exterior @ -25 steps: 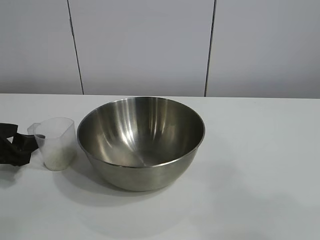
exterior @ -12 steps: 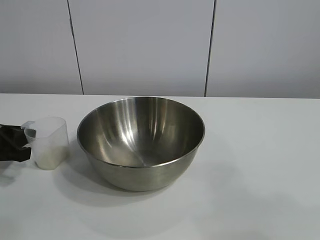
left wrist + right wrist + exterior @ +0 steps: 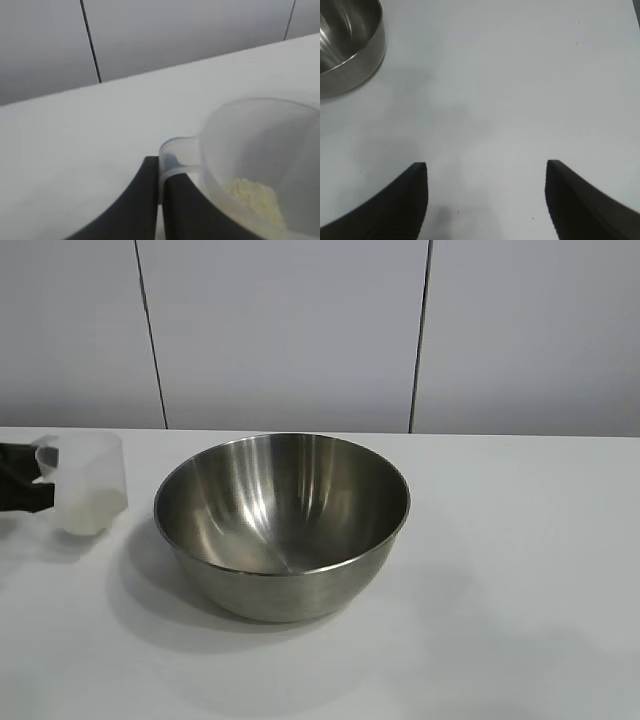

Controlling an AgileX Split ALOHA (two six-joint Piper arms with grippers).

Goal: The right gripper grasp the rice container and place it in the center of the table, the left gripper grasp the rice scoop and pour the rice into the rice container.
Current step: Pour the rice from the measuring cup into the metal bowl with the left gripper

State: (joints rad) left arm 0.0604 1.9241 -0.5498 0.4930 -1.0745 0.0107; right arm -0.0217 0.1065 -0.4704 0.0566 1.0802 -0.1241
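The rice container [image 3: 282, 525], a large shiny steel bowl, stands at the middle of the white table [image 3: 520, 570]; its edge also shows in the right wrist view [image 3: 347, 45]. The rice scoop [image 3: 85, 483], a translucent plastic cup with rice [image 3: 255, 197] at its bottom, hangs above the table left of the bowl. My left gripper [image 3: 30, 485] is shut on the scoop's handle [image 3: 175, 157] at the far left edge. My right gripper [image 3: 486, 167] is open and empty over bare table, to one side of the bowl, and out of the exterior view.
A grey panelled wall [image 3: 290, 330] runs behind the table's far edge. The scoop's shadow [image 3: 60, 540] lies on the table below it.
My left gripper has lifted the scoop off the table and carried it up and a little to the left. The bowl has not moved.
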